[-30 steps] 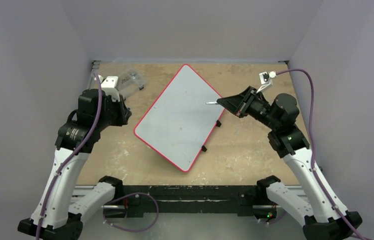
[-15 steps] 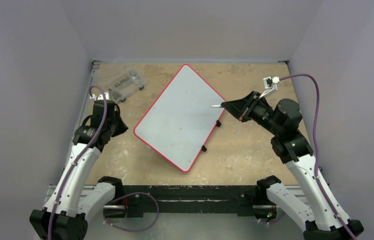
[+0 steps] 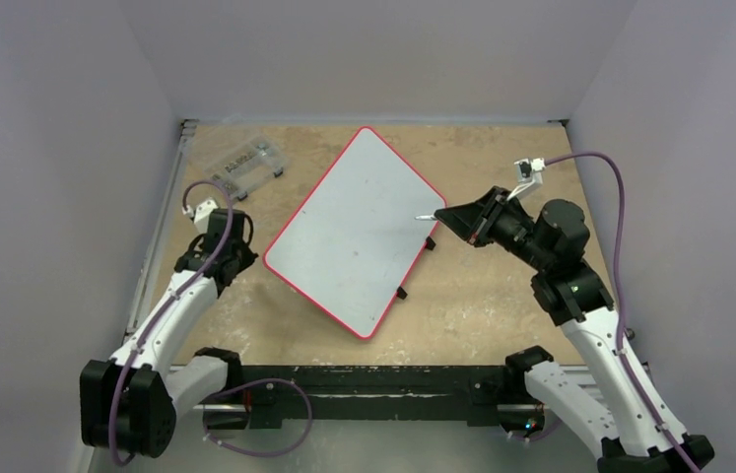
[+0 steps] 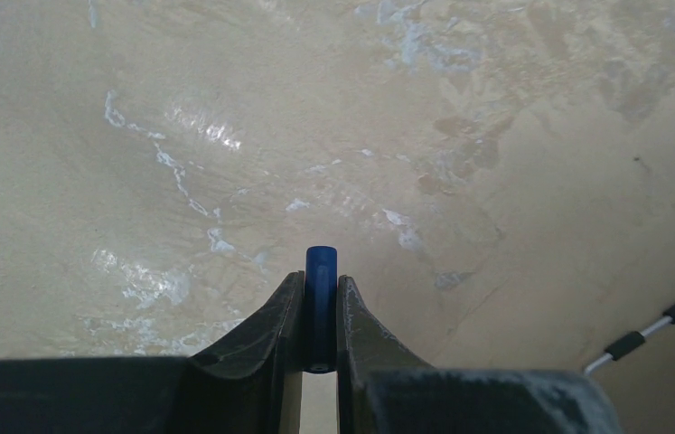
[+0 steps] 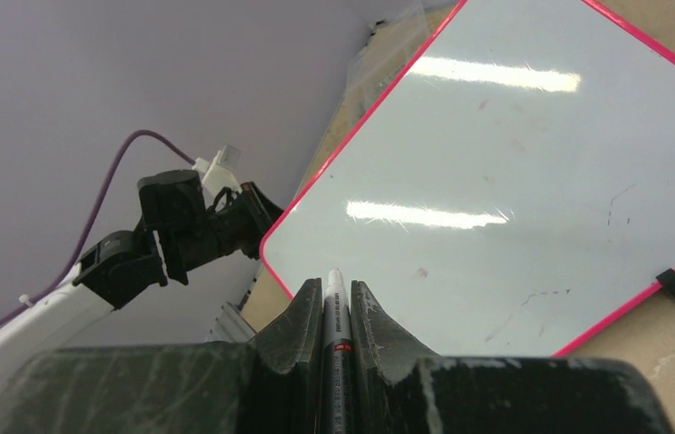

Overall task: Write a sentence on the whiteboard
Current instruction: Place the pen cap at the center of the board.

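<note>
The whiteboard [image 3: 359, 232] lies slanted in the middle of the table, white with a thin red rim. It carries only faint smudges, and no sentence shows on it. It also fills much of the right wrist view [image 5: 514, 163]. My right gripper [image 3: 452, 214] [image 5: 333, 287] is shut on a grey marker [image 5: 336, 330] whose bare tip [image 3: 428, 216] hangs well above the board's right edge. My left gripper [image 3: 226, 254] [image 4: 320, 285] is shut on a small blue marker cap [image 4: 320, 298], low over bare table left of the board.
A small clear plastic compartment box [image 3: 245, 166] stands at the back left. Black feet [image 3: 402, 293] stick out along the board's right side. My left arm shows in the right wrist view [image 5: 180, 235], beyond the board's left corner.
My left arm has drawn back from the compartment box and lowered towards the table left of the board. My right gripper with the marker has shifted slightly right and nearer.
</note>
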`<action>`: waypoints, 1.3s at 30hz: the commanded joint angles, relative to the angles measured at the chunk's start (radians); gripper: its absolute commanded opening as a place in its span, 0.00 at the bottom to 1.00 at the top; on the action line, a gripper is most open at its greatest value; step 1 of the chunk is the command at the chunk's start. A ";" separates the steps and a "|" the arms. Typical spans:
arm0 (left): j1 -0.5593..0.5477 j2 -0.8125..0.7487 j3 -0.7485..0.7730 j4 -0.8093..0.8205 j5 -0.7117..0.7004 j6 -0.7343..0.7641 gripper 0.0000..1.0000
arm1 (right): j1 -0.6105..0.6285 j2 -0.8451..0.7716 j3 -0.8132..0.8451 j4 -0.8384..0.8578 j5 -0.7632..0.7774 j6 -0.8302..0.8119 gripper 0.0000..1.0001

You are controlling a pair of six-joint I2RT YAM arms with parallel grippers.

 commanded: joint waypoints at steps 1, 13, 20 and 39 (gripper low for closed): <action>0.009 0.033 -0.062 0.121 -0.095 -0.097 0.04 | -0.003 -0.021 -0.013 0.011 -0.008 -0.018 0.00; 0.010 0.093 -0.109 0.146 -0.190 -0.185 0.37 | -0.003 -0.034 -0.001 -0.029 -0.001 -0.037 0.00; 0.010 0.027 -0.098 0.130 -0.192 -0.154 0.51 | -0.003 -0.035 0.013 -0.048 0.005 -0.050 0.00; 0.010 -0.217 0.238 0.167 0.312 0.321 0.69 | -0.003 -0.059 0.025 -0.086 0.055 -0.115 0.00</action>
